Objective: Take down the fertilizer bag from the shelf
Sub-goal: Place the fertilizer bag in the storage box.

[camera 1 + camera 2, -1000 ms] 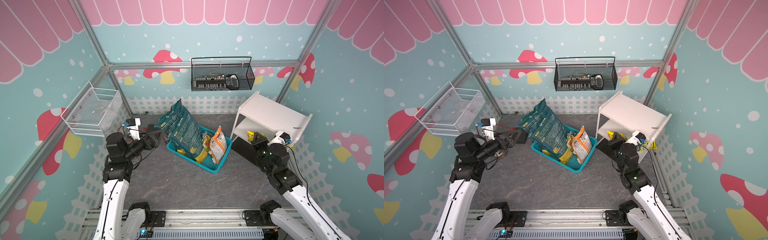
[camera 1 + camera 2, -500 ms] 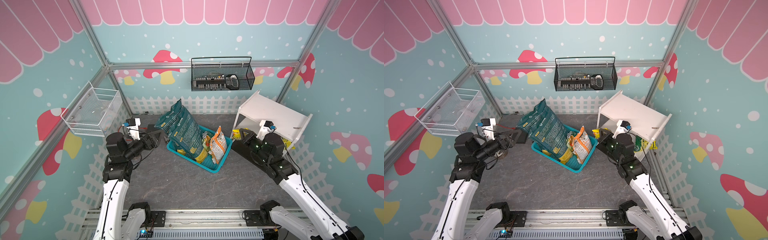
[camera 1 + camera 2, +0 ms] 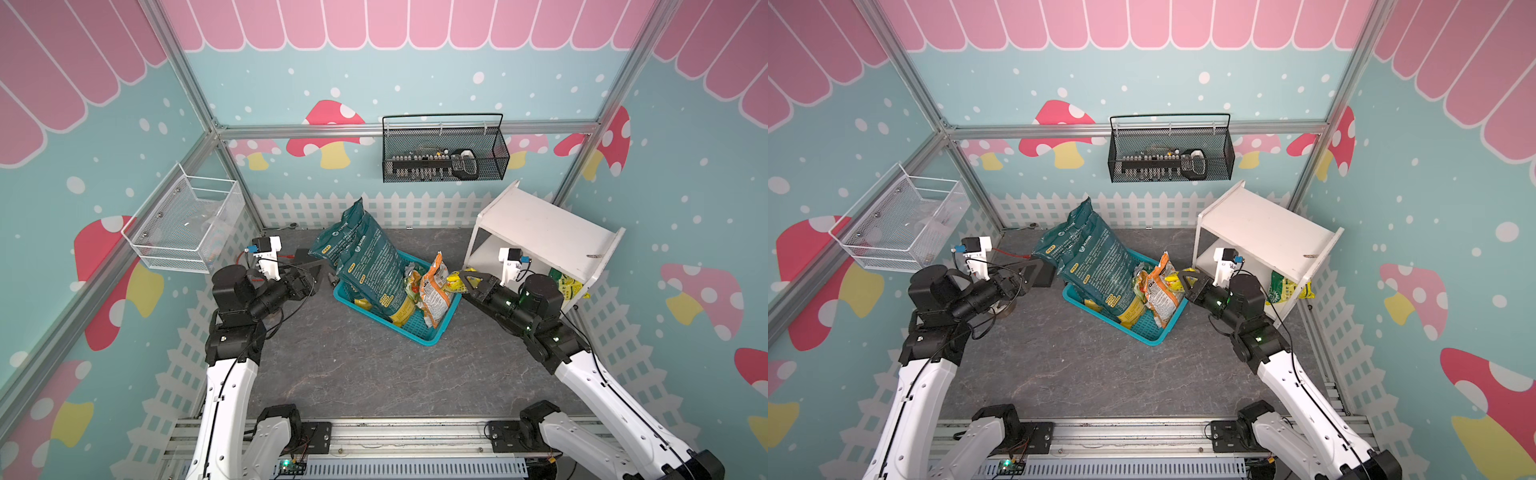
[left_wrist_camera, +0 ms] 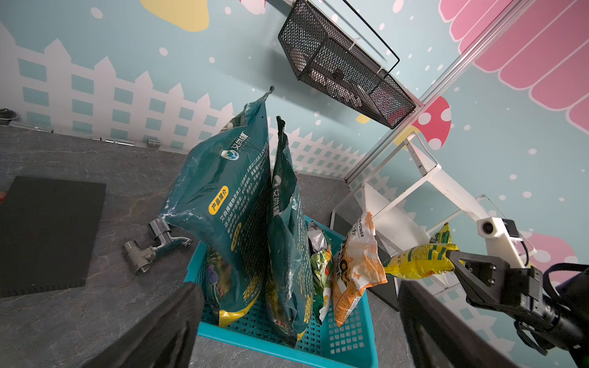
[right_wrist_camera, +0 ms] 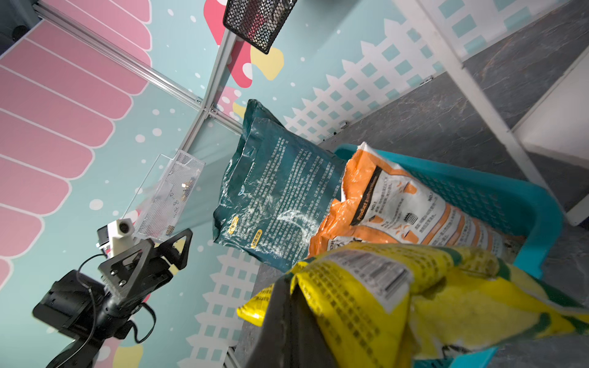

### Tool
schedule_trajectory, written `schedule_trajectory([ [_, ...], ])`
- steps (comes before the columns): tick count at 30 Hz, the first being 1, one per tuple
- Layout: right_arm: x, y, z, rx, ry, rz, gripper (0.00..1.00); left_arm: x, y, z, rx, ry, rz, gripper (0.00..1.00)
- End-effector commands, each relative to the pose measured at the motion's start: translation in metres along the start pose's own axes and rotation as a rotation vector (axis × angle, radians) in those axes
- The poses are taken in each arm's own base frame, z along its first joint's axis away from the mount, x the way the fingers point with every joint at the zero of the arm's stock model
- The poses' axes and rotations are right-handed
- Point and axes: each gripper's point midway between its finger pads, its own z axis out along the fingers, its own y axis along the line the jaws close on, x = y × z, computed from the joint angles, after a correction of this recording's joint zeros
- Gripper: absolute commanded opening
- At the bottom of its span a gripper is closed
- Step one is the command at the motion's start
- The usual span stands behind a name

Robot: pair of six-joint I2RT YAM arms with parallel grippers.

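The right gripper point(image 3: 464, 279) was inside the shelf point(image 3: 544, 226) a moment ago; now it has come out, and it carries a yellow fertilizer bag point(image 3: 455, 280) with it, out over the right edge of the blue basket point(image 3: 424, 332); the left arm has not moved. The right fingers are closed tight on one end of the yellow fertilizer bag point(image 4: 420, 259), and the bag hangs in the air, clear of the shelf and just beside the orange bag point(image 3: 434, 291); in the right wrist view the yellow fertilizer bag point(image 5: 398, 286) fills the near part of the picture.

The left gripper point(image 3: 320, 272) waits near the far left side of the basket; its two dark fingers point(image 4: 165, 331) stand wide apart and hold nothing.

I count two big dark green bags point(image 3: 365, 257) standing in the basket, leaning together; one orange bag beside them; one small green and yellow packet point(image 4: 320, 270) squeezed between them. One more yellow and green bag point(image 3: 1287, 286) sits on the lower board of the shelf, which has two boards. On the walls hang two baskets: one black wire basket point(image 3: 444, 156) and one white mesh basket point(image 3: 183, 226). On the floor lie two black mats point(image 4: 47, 232) and one silver tap point(image 4: 153, 245).
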Motion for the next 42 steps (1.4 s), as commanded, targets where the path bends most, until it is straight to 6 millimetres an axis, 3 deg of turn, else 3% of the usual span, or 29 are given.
schedule_trajectory([
  [1,-0.007,0.042,-0.01,-0.134,-0.05,-0.002,0.0,-0.009,-0.01,-0.005,0.007,-0.022,0.047,0.99],
  [5,0.016,0.061,-0.004,-0.164,0.004,0.026,0.0,-0.009,-0.01,-0.005,0.006,-0.023,0.048,0.99],
  [8,0.037,0.065,0.005,-0.155,0.045,0.067,0.0,-0.009,-0.009,-0.005,0.006,-0.022,0.046,0.99],
  [13,0.071,0.053,0.02,-0.125,0.083,0.17,0.0,-0.009,-0.01,-0.005,0.009,-0.022,0.047,1.0],
  [16,0.079,0.043,0.029,-0.082,0.065,0.22,0.0,-0.009,-0.01,-0.005,0.008,-0.021,0.047,0.99],
  [28,0.077,-0.027,0.067,0.182,-0.11,0.357,0.0,-0.009,-0.011,-0.005,0.01,-0.024,0.048,0.99],
  [35,0.069,-0.04,0.09,0.257,-0.192,0.39,0.0,-0.009,-0.011,-0.005,0.01,-0.023,0.047,0.99],
  [42,0.062,-0.065,0.094,0.352,-0.292,0.378,0.0,-0.009,-0.011,-0.006,0.013,-0.023,0.049,0.99],
])
